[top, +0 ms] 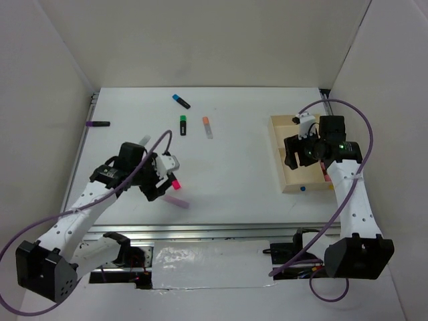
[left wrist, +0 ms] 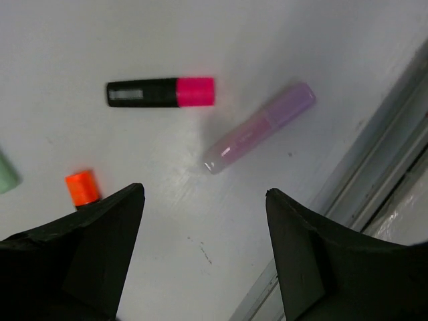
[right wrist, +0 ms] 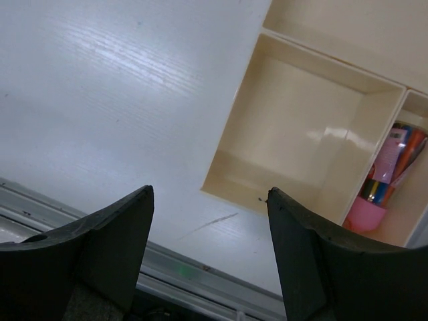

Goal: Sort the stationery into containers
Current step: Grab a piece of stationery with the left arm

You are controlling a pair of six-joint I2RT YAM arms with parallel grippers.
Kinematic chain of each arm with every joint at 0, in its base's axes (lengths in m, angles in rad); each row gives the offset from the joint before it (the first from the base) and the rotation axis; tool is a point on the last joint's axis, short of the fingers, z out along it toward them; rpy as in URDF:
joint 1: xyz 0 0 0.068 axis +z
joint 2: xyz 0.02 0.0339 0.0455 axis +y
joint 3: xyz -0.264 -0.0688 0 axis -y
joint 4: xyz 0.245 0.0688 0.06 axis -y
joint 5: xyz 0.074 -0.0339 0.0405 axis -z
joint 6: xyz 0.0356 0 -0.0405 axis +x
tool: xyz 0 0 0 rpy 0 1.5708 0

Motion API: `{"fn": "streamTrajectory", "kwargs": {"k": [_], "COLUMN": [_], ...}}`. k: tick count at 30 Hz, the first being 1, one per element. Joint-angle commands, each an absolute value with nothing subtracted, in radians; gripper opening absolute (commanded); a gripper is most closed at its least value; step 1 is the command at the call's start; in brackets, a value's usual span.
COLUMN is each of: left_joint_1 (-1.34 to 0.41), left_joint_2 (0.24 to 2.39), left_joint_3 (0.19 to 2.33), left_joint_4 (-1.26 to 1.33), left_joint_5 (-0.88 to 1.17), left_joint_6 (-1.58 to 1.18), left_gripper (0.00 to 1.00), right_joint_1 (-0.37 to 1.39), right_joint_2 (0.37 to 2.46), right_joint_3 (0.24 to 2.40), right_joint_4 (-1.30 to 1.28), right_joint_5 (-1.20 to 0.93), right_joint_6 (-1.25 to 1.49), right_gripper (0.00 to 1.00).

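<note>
Moving with left fingers [left wrist: 100, 234] spread wide and empty above the pink-capped highlighter [left wrist: 160, 92] and pale purple tube [left wrist: 259, 127] lying apart on the surface [left wrist: 200, 33], with right fingers [right wrist: 107, 234] equally wide over the tray [right wrist: 234, 117], and possibly risking knocking the round tube into rolling off during descent.

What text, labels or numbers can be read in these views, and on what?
Nothing can be read in any view.
black highlighter with pink cap: pale grey label patch on the body, too blurred to read.
coloured items in a side compartment of the wooden tray: any print is too blurred to read.
blue dot on the tray rim: a plain mark, no characters.
</note>
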State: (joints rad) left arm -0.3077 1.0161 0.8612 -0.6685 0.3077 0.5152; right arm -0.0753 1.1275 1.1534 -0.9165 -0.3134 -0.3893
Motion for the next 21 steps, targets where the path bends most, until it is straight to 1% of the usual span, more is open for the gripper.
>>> {"fn": "streamTrajectory", "kwargs": {"k": [1,5,13,18,21], "left_joint_1": [-0.356,-0.396,-0.422,-0.423,-0.414], "left_joint_2": [1.025,1.058,1.206,1.301,1.354], "left_joint_3": [0.802,0.727,0.713,0.704,0.707], "left_joint_4": [-0.687,-0.647,-0.565,-0.503,-0.508], "left_joint_5": [0.358,0.322,0.341,0.360,0.409], "left_joint_6": [0.689,0.779,0.917,0.965,1.012], "left_gripper": [0.85,0.85,0.82,0.78,0.73], "right_joint_1": [-0.061,-0.051,-0.051,-0.051,-0.051], "right_joint_2": [1.085,1.081,1.080,1.058,1.054], "right_joint_3": [1.138,1.115,1.078,1.062,1.055], "right_joint_4": [-0.928,-0.925,-0.920,-0.927,-0.925], "right_joint_5": [-0.354,-0.367,-0.377,-0.397,-0.400], "right_joint_6": [-0.365,-0.350,-0.334,-0.336,-0.333], "right_gripper": [0.75,0.75,0.74,0.74,0.74]}}
